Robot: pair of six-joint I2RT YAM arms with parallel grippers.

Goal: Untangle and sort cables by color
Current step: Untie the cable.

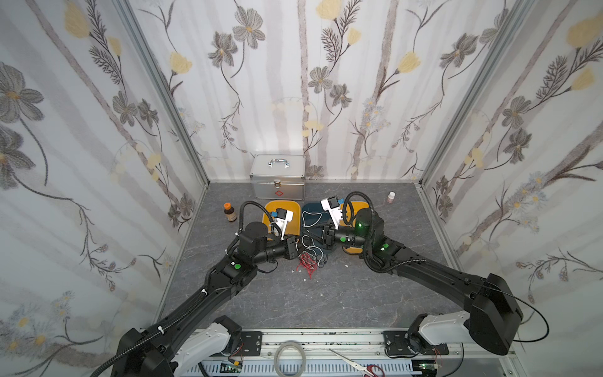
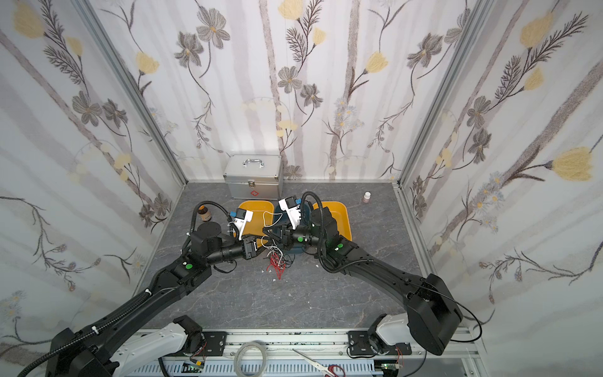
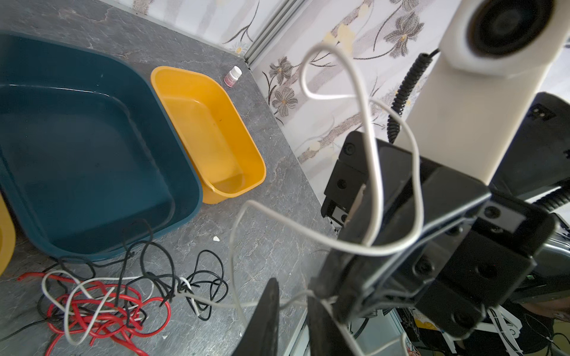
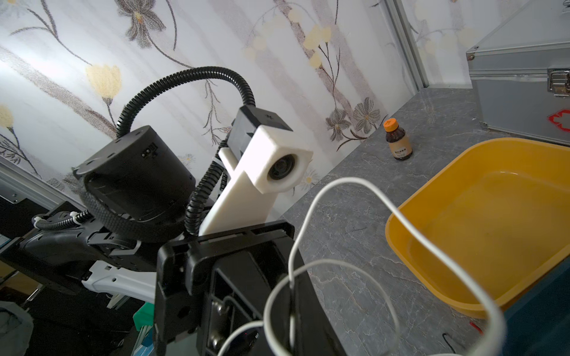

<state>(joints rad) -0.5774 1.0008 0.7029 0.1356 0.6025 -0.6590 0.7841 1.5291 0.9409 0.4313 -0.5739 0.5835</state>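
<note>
A tangle of red cables (image 1: 306, 261) (image 3: 105, 305), black cables (image 3: 203, 277) and white strands lies on the grey table in front of the blue tray (image 1: 310, 206) (image 3: 92, 138). One white cable (image 1: 308, 218) (image 3: 364, 123) (image 4: 401, 222) rises from the pile in loops. My right gripper (image 1: 321, 235) (image 4: 291, 286) is shut on it, above the tray's near edge. My left gripper (image 1: 297, 248) (image 3: 293, 289) hovers just left of it over the pile. Its jaws stand slightly apart, and the white cable runs loosely across the gap.
Yellow trays (image 1: 277, 205) (image 1: 359, 205) flank the blue one, and all look empty. A metal case (image 1: 277, 176) stands at the back wall. There is a brown bottle (image 1: 229, 212) at the left and a small pink bottle (image 1: 391, 196) at the right. Tape ring (image 1: 289, 359) and scissors (image 1: 352, 362) lie on the front rail.
</note>
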